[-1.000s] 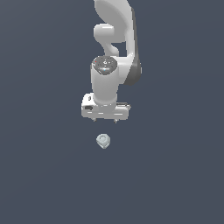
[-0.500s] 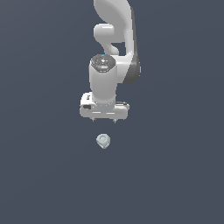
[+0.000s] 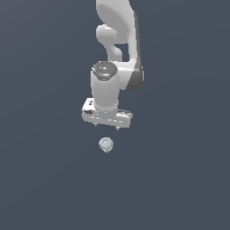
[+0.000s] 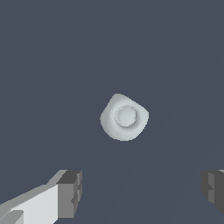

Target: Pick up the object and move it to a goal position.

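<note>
The object (image 3: 106, 145) is a tiny pale grey-blue lump with a ring-like round top, lying on the dark floor. In the wrist view it (image 4: 124, 117) sits apart from the fingers, beyond the gap between them. My gripper (image 3: 107, 126) hangs from the white arm above and behind the object, not touching it. Its jaws are open and empty. One dark fingertip (image 4: 70, 193) and the other fingertip (image 4: 214, 185) stand far apart in the wrist view.
The white arm (image 3: 117, 49) rises from the gripper toward the top of the exterior view. The floor (image 3: 179, 179) is a plain dark grey-blue surface all around.
The wrist has shifted slightly toward the exterior view's left and a little lower. The object has not moved. The jaws stay open.
</note>
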`<state>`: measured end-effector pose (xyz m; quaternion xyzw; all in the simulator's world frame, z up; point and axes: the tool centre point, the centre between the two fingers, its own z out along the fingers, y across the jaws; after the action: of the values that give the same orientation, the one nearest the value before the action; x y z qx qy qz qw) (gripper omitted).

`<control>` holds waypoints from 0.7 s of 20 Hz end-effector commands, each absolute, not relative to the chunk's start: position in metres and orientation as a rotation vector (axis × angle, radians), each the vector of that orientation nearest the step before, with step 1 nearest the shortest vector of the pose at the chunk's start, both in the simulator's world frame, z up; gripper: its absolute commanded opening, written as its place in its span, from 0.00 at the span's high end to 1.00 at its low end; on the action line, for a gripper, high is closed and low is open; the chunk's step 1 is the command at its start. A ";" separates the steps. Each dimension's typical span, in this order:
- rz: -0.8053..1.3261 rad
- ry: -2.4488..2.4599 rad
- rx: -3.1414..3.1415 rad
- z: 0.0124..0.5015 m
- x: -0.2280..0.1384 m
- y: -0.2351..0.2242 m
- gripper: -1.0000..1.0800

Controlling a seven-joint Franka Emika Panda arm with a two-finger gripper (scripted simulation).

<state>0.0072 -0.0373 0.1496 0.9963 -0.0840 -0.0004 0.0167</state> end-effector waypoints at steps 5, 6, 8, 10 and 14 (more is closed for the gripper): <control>0.000 -0.510 3.078 0.133 0.018 -0.039 0.04; 0.000 -0.557 3.071 0.130 0.019 -0.039 0.04; 0.001 -0.651 3.057 0.124 0.023 -0.039 0.04; 0.001 -0.741 3.040 0.117 0.027 -0.040 0.04; 0.001 -0.892 3.005 0.107 0.032 -0.041 0.04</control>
<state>0.0302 -0.0404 0.1106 0.9639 -0.2662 0.0000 0.0047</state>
